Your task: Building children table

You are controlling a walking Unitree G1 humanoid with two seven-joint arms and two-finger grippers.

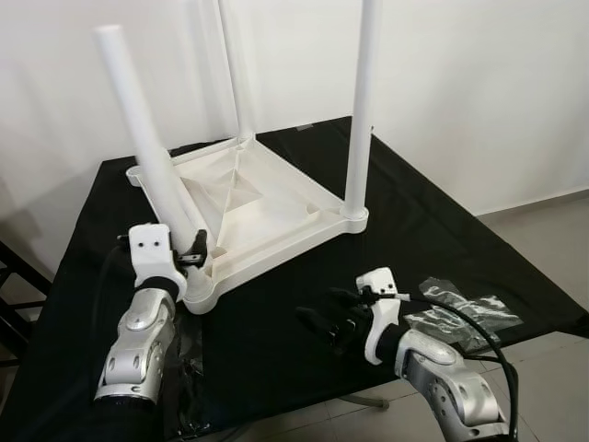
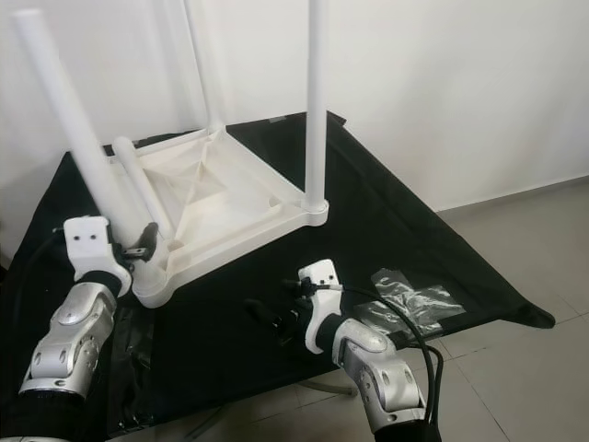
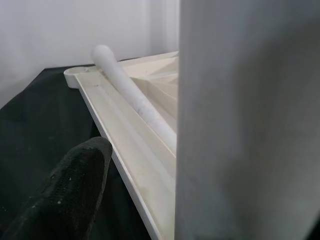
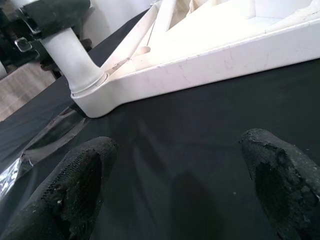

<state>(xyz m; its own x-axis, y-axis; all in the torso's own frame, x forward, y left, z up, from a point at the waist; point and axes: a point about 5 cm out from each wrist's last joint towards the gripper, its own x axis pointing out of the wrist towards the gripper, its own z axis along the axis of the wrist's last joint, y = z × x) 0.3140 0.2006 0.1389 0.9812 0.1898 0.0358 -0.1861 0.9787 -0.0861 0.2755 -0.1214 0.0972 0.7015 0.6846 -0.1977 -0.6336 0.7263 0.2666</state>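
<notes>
The white children's table top lies upside down on the black-covered worktop, in the middle of the left eye view. Two legs stand upright in their corner sockets: one at the right corner and one at the far corner, at the top centre of the frame. A third leg is at the near left corner, leaning to the upper left, not yet straight. A fourth leg lies loose inside the tray of the table top, along its left edge.

The left gripper is at this near left corner, and its jaws are open around the base of the leaning leg, just above the socket. The right gripper hovers over the black cloth in the lower centre, with its jaws released and nothing between them. To its right lies a clear plastic bag.

I judge the work is more than half done: the leaning leg must be seated straight, and the loose leg still needs its socket at the far left corner.
</notes>
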